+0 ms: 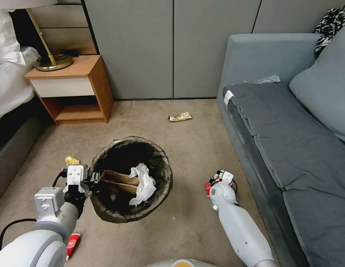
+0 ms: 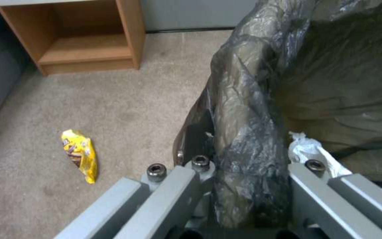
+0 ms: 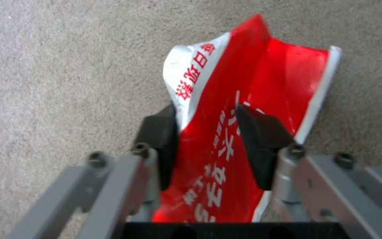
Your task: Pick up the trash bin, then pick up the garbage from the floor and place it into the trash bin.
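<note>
Red wrapper [image 3: 244, 99]: between the right gripper's [image 1: 213, 180] two black fingers [image 3: 262, 139], which are closing on its middle; on the carpet at 3 o'clock from the trash bin [image 1: 131, 180]
Right arm: reaching down to the floor beside the sofa [image 1: 291, 141]
Bin rim: clamped in the left gripper [image 1: 92, 180], its fingers [image 2: 173, 189] closed on the bag-lined edge at the bin's 9 o'clock
Left arm: extended forward, low
Trash bin: round, dark liner folded over the rim, brown paper bag [image 1: 118, 180] and white tissue [image 1: 144, 183] inside
Other litter: yellow wrapper [image 2: 81, 154] at 10 o'clock from the bin; another wrapper [image 1: 179, 117] at 1 o'clock
</note>
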